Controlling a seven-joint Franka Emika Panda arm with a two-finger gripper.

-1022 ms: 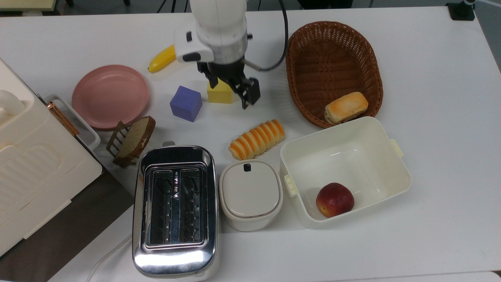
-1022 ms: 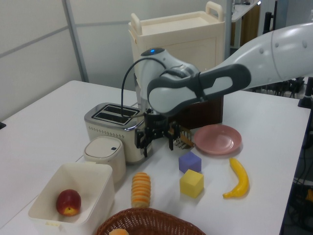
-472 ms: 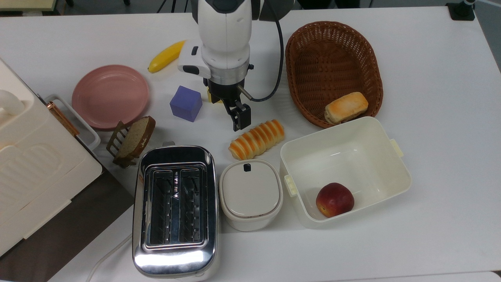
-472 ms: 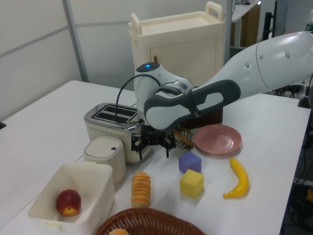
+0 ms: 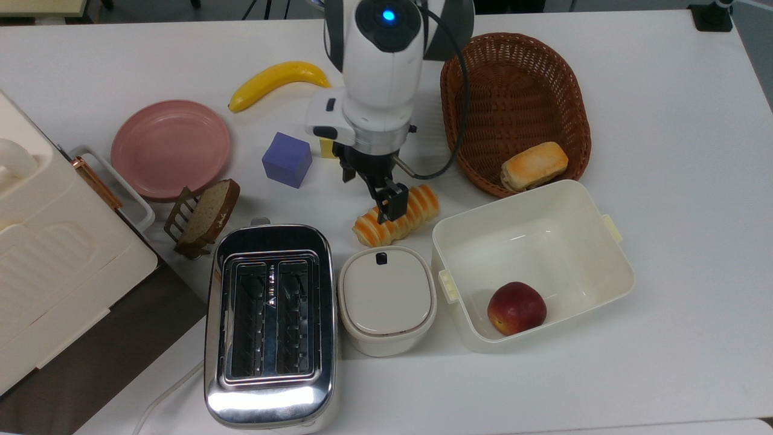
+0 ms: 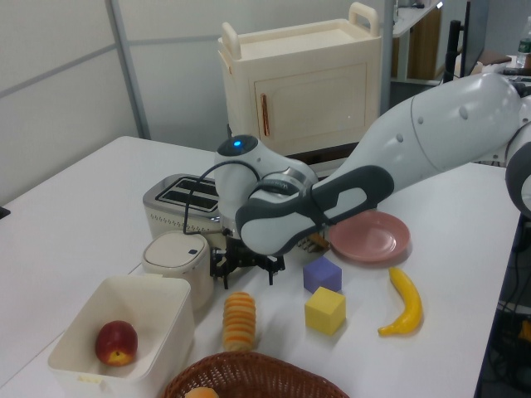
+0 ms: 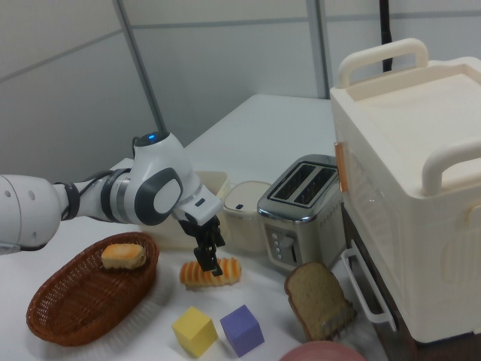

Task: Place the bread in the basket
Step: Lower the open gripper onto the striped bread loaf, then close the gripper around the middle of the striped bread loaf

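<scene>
Top view: the gripper (image 5: pixel 386 202) hangs over the middle of the bread (image 5: pixel 395 216), which lies on the table (image 5: pixel 664 151) between the white lidded pot (image 5: pixel 386 299) and the yellow cube (image 5: pixel 326 147). The fingers look spread, one on each long side of the roll, and hold nothing yet; whether their tips already touch the crust I cannot tell. In the left view the gripper (image 6: pixel 246 271) sits just above the bread (image 6: pixel 240 320), and in the right view it (image 7: pixel 208 252) stands almost on top of the roll (image 7: pixel 210 273).

The basket (image 5: pixel 513 109) stands to the top view's right of the bread, near but apart, with a bun (image 5: pixel 534 164) lying at its near end. The tub (image 5: pixel 531 266) with the apple (image 5: pixel 517 307) is beside it.

As I judge it, the bread is light and soft, with a ridged crust that should give the pads good purchase. It will squash if pinched hard. The best hold is across its narrow width at mid-length, so neither end droops when lifted. A grip near one end would let it swing or slip. The basket's raised rim needs a clear lift before crossing over, and the free space lies at the far end from the bun.
</scene>
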